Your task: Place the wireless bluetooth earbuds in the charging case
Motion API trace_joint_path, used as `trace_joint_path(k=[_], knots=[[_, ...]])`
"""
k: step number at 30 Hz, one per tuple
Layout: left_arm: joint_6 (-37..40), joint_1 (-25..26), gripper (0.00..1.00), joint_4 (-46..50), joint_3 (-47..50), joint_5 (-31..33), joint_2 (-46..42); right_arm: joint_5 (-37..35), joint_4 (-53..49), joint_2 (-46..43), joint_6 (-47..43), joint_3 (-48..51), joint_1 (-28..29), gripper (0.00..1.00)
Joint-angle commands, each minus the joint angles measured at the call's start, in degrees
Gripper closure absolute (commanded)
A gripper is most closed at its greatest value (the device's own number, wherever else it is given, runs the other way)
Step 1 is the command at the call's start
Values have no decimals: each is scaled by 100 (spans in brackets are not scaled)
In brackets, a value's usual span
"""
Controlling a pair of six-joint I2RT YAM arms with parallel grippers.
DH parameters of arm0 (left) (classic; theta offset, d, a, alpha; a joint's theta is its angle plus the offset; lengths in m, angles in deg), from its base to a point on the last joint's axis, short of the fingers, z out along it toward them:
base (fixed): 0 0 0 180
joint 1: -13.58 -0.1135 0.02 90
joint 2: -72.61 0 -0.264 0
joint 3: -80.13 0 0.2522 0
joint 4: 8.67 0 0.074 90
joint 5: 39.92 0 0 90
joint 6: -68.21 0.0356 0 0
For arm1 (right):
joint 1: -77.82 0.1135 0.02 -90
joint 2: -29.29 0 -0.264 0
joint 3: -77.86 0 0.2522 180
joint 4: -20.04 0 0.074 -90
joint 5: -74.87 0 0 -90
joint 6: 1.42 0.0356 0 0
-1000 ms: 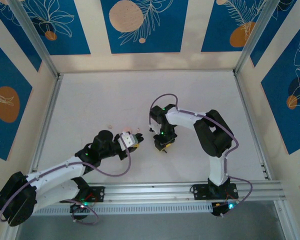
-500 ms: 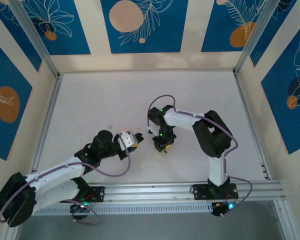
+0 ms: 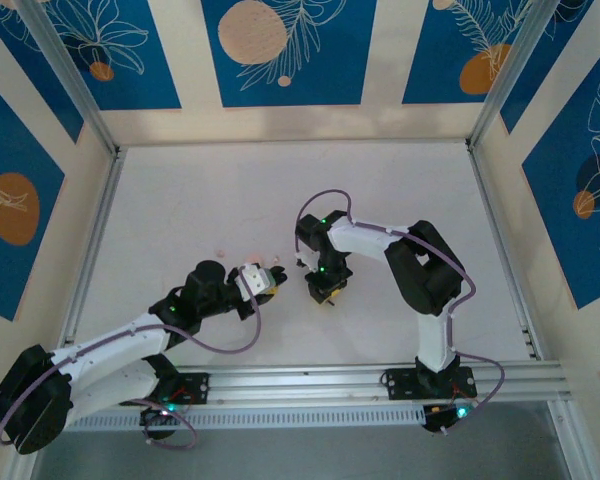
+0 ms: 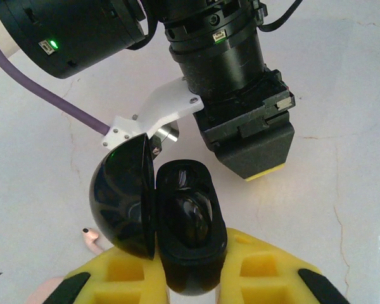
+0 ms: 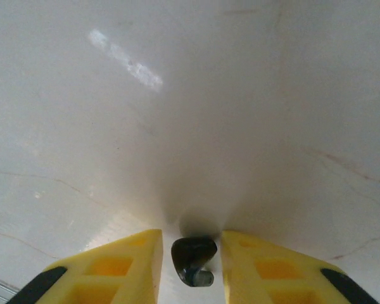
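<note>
white tabletop [image 3: 230, 200]: left hand [image 4: 190, 282] holds open case [image 4: 187, 228]; right hand [image 5: 190, 246] straddles earbud [image 5: 193, 259].

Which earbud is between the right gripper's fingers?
The black earbud, between the fingers of the right gripper; the pale pinkish one lies on the table near the open charging case.

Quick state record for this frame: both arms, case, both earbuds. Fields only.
left gripper: shut on case
case lid: open
right gripper: fingers flank black earbud; contact unclear
black earbud: low at the table, lifted or not unclear
pale earbud: lying on table, on the lid side of the case
progress: one black earbud in case, the other not yet
</note>
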Motion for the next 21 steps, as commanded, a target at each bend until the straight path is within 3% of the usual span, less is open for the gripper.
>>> trace_joint_path(k=[1, 11, 17, 21], knots=[[-28, 56, 86, 47, -3, -37, -27, -19, 2, 155, 79, 67, 59, 68], [-23, 61, 86, 57, -3, -29, -17, -400, 48, -65, 203, 209, 147, 78], [-55, 60, 86, -98, 40, -77, 108, -224, 717, -972, 382, 588, 63, 82], [-299, 62, 86, -792, 152, -310, 482, 120, 1653, -1716, 709, 1130, -163, 83]])
